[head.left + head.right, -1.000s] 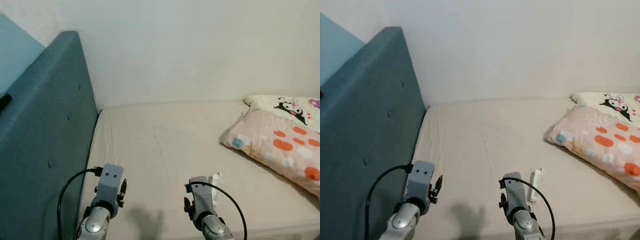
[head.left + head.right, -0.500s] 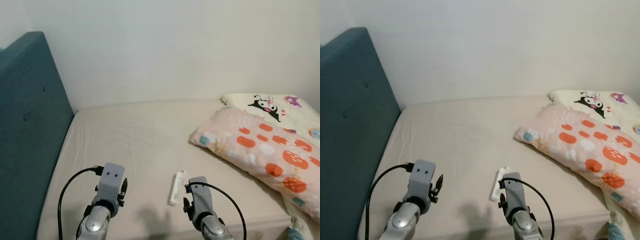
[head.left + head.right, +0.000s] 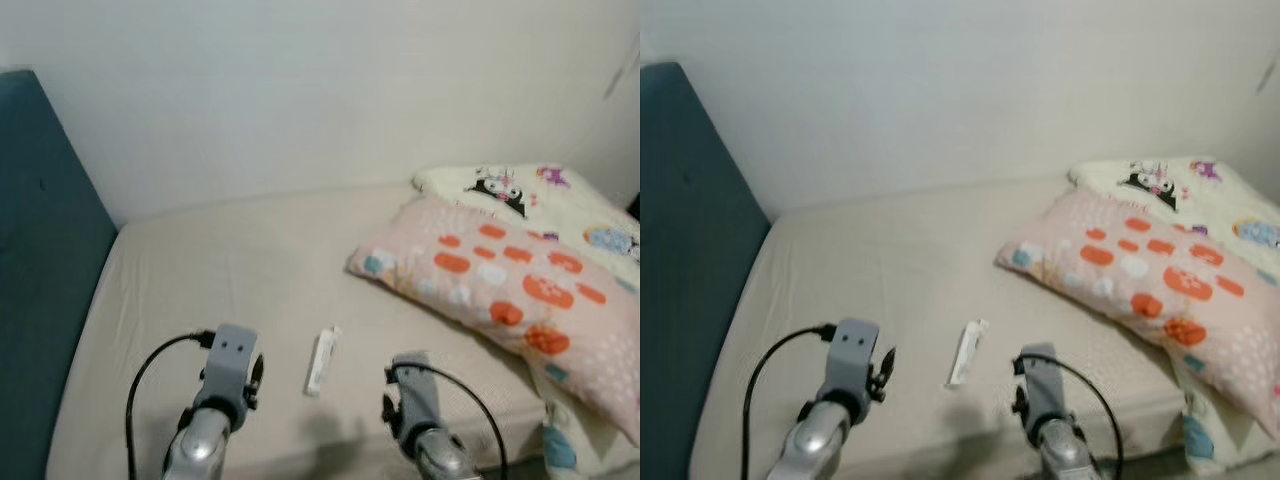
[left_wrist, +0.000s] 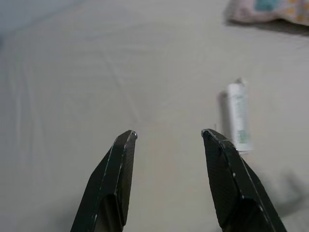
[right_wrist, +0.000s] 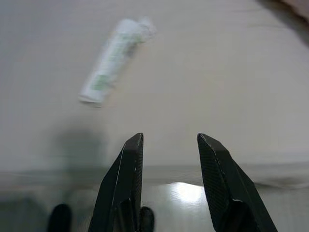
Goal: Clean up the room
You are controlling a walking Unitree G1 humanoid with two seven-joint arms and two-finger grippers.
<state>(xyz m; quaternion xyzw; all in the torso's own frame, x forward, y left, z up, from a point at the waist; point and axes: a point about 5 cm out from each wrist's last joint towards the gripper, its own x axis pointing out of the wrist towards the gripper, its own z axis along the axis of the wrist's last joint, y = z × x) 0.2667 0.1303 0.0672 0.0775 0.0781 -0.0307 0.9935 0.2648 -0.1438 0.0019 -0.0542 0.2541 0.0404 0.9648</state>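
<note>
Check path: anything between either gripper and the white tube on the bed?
Nothing visible. The small white tube lies alone on the bare beige mattress, between the open left gripper and open right gripper. The pink patterned pillow sits off to the right.

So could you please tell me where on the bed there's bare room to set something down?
The widest free patch is the beige sheet between the blue headboard and the pink pillow, back to the wall. Nearer, the white tube lies between the left hand and right hand. The right side is crowded with pillows.
</note>
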